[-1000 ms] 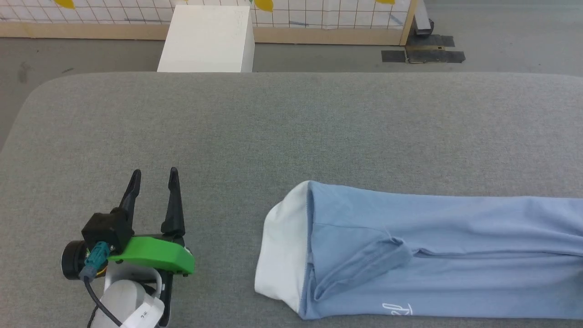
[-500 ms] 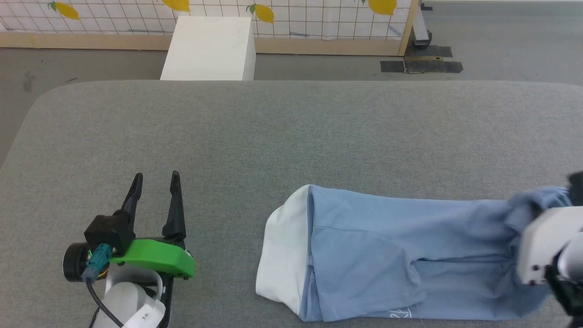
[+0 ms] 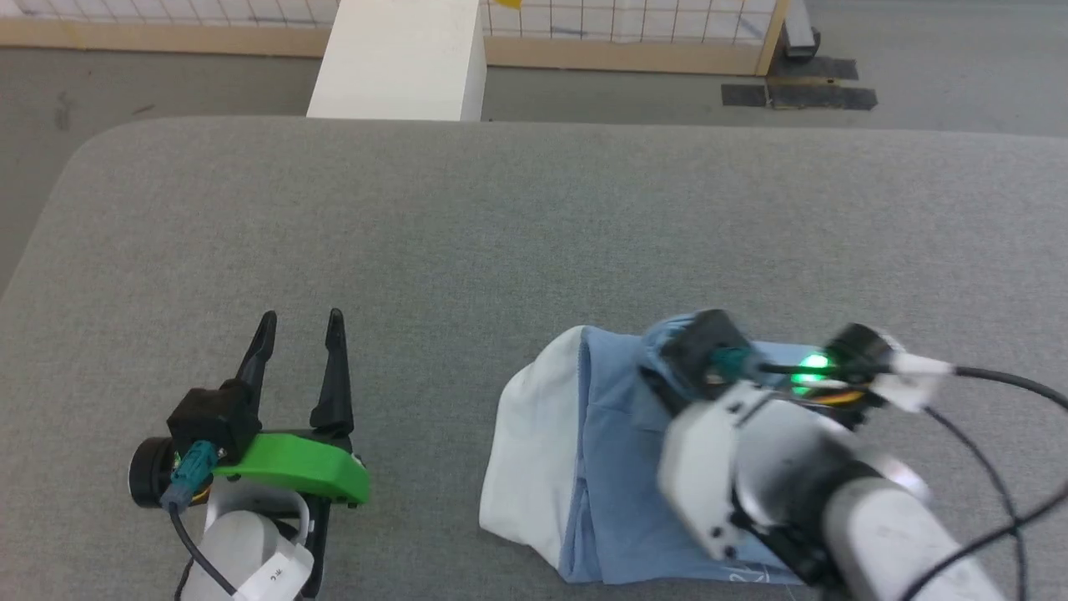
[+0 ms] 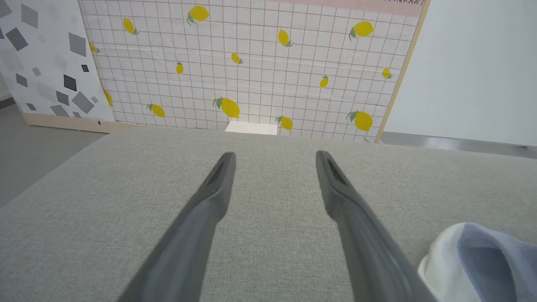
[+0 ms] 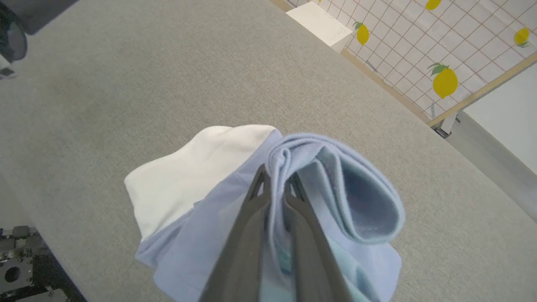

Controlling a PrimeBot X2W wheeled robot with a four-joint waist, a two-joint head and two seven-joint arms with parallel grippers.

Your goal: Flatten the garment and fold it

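The light blue T-shirt [image 3: 617, 476] lies bunched on the grey bench [image 3: 501, 234], directly under the right gripper [image 5: 275, 184]. That gripper's jaws are nearly closed on a doubled blue edge of the cloth. The edge loops up and over the fingertips and hangs just above the rest of the shirt.

Seen along the right gripper's fingers, the shirt's white end [image 5: 197, 176] lies ahead and to one side, flat on the bench. The blue body runs back beneath the wrist, so the shirt's long axis lies roughly along the fingers. The script lettering peeks out at the near hem, partly hidden by the forearm.

The left gripper [image 3: 301, 317] hovers over the bench with jaws spread wide and nothing between them. The shirt's white end [image 4: 444, 264] lies off to its right side, near but not touching.

The right arm is on the shirt and the left is clear of it. The fold looks part done, so the coming move probably turns on laying the pinched edge down towards the white end.

Beyond the bench stand a white box [image 3: 400, 58] and a lemon-patterned panel [image 4: 251, 63].
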